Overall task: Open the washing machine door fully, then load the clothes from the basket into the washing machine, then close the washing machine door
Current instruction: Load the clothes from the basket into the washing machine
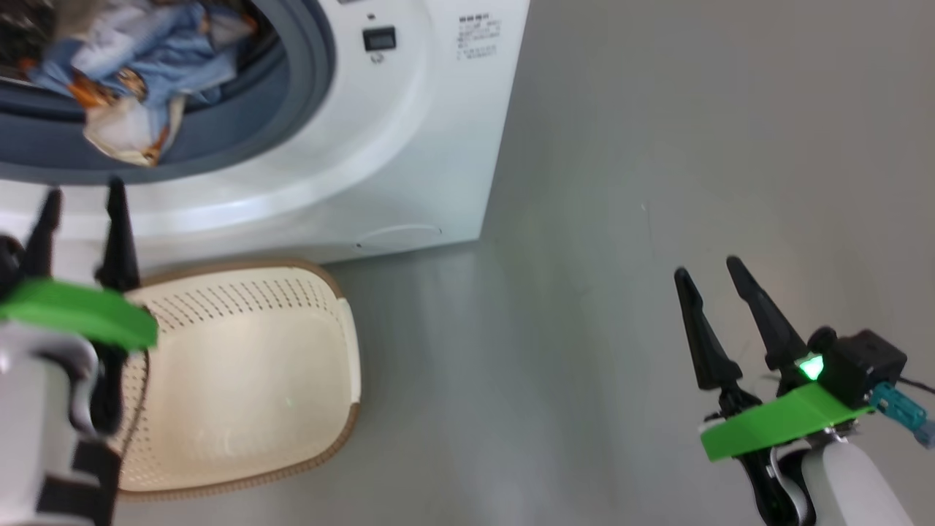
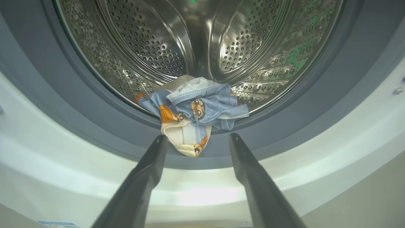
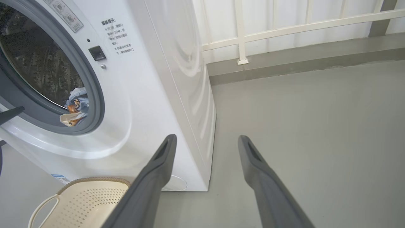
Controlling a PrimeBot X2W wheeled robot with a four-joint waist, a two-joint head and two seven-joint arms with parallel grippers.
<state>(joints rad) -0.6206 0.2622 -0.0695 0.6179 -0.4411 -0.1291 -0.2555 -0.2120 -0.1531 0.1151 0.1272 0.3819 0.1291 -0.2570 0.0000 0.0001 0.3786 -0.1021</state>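
Left wrist view, crumpled clothes [image 2: 196, 107] in perforated drum [image 2: 152, 47], left hand [image 2: 197, 136], right hand [image 3: 206, 137] parted, empty

The washing machine [image 3: 177, 79] is glossy white outside; its drum [image 2: 152, 41], at 12 o'clock in the left wrist view, is shiny perforated steel inside a matt rubber seal [image 2: 79, 120]. The clothes [image 2: 196, 107] are soft cloth, the basket [image 1: 241, 380] perforated plastic.

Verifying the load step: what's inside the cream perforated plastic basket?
Inside the cream perforated plastic basket, a bare floor and dotted walls show, with nothing lying on them. The left gripper covers the basket's left side, so that strip can't be checked.
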